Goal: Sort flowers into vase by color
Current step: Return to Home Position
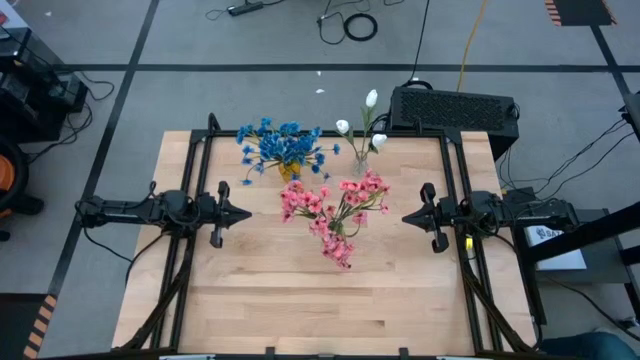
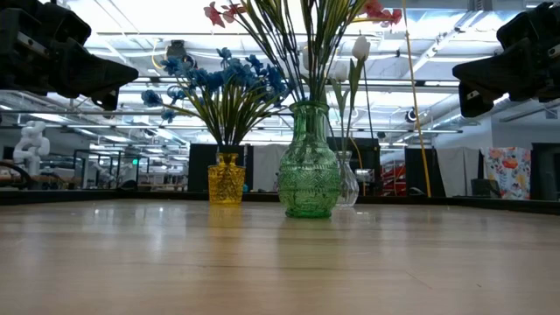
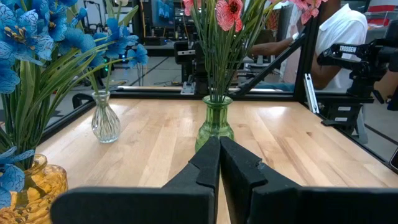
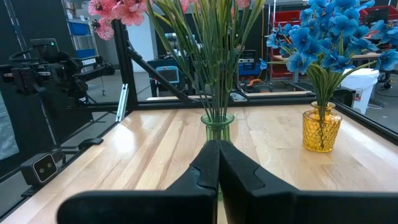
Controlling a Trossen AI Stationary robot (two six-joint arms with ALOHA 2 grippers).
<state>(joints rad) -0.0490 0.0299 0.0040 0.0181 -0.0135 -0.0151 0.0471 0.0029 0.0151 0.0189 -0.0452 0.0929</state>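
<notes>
At bench [image 1: 260,290] centre stand pink flowers [image 1: 335,210]; blue flowers [image 1: 280,145] at eleven o'clock, white buds [image 1: 362,125] at one. Left claw [image 1: 246,213] at nine, right claw [image 1: 407,217] at three, both closed.

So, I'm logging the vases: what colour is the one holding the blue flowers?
The vase is amber yellow, patterned glass; the right wrist view shows it best.

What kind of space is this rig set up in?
Likely a robotics lab or workshop: loose cables on the grey floor, a person beyond the table, more framed benches in the hall behind.
</notes>
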